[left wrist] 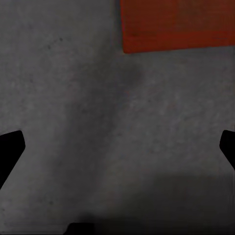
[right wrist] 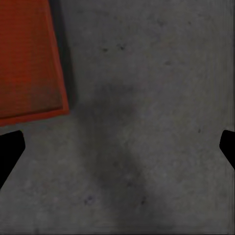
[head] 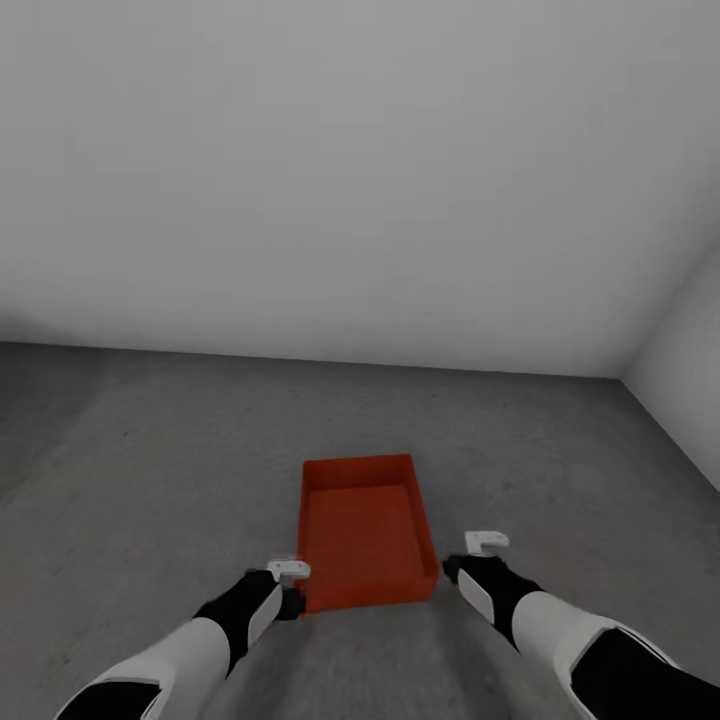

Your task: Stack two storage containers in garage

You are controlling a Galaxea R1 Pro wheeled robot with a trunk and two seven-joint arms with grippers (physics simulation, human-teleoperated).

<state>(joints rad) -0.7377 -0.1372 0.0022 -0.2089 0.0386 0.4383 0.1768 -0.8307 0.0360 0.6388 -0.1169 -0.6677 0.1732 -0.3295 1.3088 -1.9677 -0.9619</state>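
Orange-red plastic makes up the bin (head: 367,530), which rests flat on the dark concrete floor (head: 150,470) between the two grippers, a little ahead of them, with its open top upward and nothing seen inside. The bin is judged light and stiff, with thin plain walls that may flex a little when squeezed; the smooth plastic is likely slippery, and no handles are seen. A hold is best taken on the two long side walls near their middle, pressed inward from both sides, or on the top rim of a wall pinched by a single gripper. The left gripper (head: 290,572) is held low just beside the bin's near corner on its own side, possibly touching it, though contact cannot be confirmed. The right gripper (head: 487,543) is held just off the opposite near corner, with a strip of floor between it and the wall. Both forearms are stretched forward and down, about level with each other. In the wrist views, both pairs of fingers are spread wide, with only floor between them and a bin corner off to one side, so nothing is gripped. White walls (head: 360,170) stand beyond the bin.
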